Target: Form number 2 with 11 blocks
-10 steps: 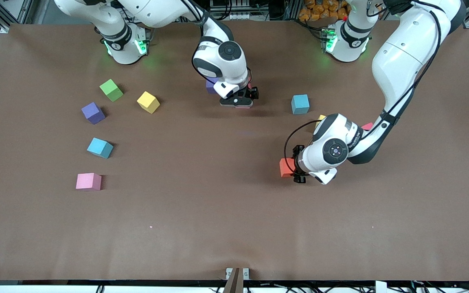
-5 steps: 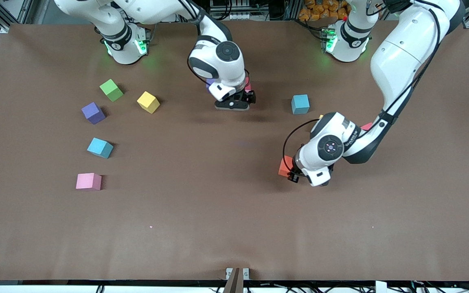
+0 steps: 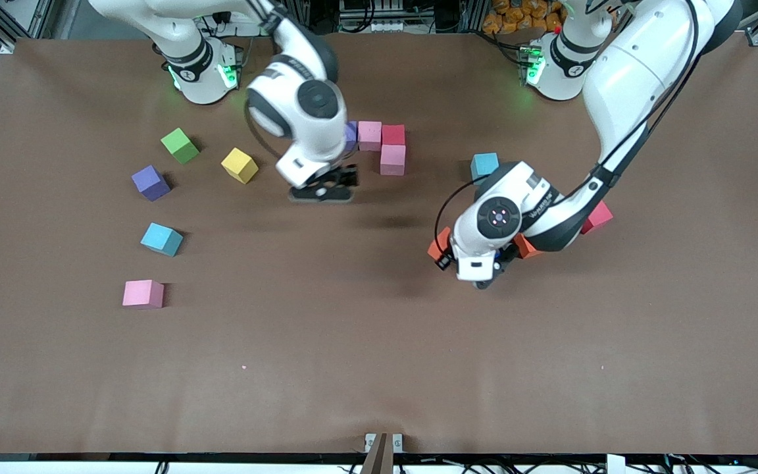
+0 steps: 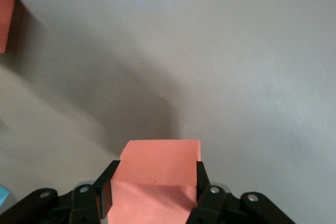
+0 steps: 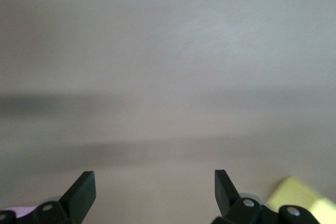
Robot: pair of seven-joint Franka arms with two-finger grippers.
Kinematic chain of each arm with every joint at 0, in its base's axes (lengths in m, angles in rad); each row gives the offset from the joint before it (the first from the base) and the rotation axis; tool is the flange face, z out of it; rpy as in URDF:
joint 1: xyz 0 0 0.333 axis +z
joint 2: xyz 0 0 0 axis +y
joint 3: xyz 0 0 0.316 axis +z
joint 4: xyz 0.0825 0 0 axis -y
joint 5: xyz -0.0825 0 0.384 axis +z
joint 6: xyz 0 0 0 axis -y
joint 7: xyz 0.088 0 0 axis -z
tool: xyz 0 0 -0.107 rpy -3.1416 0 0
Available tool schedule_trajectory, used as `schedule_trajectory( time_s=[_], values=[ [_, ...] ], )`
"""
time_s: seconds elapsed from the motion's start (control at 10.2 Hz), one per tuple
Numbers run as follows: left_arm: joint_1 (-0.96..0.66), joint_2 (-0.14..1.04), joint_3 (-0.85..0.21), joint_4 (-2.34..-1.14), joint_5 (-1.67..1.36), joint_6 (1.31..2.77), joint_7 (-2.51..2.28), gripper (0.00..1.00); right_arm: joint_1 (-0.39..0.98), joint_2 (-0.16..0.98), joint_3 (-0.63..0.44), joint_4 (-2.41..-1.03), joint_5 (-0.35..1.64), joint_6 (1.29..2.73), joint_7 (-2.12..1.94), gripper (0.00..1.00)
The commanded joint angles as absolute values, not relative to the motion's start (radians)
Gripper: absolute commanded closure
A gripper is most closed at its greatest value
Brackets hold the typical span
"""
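Left wrist view shows your left gripper [image 4: 152, 192] clamped on an orange block [image 4: 157, 174], apparently airborne, so carry it level toward the pink block [image 3: 392, 159] at the started figure, while the right gripper [image 5: 152, 187] hangs released nearby.

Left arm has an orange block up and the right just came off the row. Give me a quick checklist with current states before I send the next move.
1. Left gripper grip on the orange block: ok, jaws clamp both sides, block lifted off the table.
2. Right gripper free: ok, jaws wide open, nothing between them.
3. Started row intact: ok, two pink blocks and a red block sit touching.
4. Purple block at the row's end: ok, touching the pink block, the right arm covers only part of it.
5. Spare orange block under the left arm: cannot tell if it was disturbed.
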State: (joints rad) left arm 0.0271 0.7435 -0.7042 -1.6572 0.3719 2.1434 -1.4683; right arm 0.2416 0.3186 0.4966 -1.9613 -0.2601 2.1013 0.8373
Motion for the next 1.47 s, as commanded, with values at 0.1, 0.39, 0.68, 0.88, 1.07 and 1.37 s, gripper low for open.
schedule_trajectory(
  time_s=[0.1, 0.39, 0.68, 0.88, 1.07, 1.37],
  values=[
    [-0.023, 0.727, -0.744, -1.664, 0.394, 2.083, -1.202, 1.0, 0.053, 0.287, 0.52, -1.999, -0.249, 2.118, 0.565, 0.0],
    [-0.112, 0.742, -0.723, -1.67, 0.396, 2.08, -1.119, 1.0, -0.115, 0.328, 0.519, -2.002, -0.249, 2.202, 0.292, 0.0],
    [-0.181, 0.749, -0.721, -1.671, 0.397, 2.08, -1.08, 1.0, -0.242, 0.342, 0.518, -2.017, -0.267, 2.236, 0.024, 0.0],
    [-0.253, 0.768, -0.718, -1.67, 0.42, 2.08, -1.072, 1.0, -0.323, 0.388, 0.515, -2.013, -0.337, 2.291, -0.177, 0.0],
    [-0.348, 0.779, -0.657, -1.672, 0.423, 2.08, -1.074, 1.0, -0.399, 0.46, 0.514, -1.979, -0.521, 2.385, -0.375, 0.0],
    [-0.406, 0.779, -0.595, -1.674, 0.423, 2.08, -1.071, 1.0, -0.457, 0.529, 0.512, -1.89, -0.557, 2.381, -0.718, 0.0]
  ],
)
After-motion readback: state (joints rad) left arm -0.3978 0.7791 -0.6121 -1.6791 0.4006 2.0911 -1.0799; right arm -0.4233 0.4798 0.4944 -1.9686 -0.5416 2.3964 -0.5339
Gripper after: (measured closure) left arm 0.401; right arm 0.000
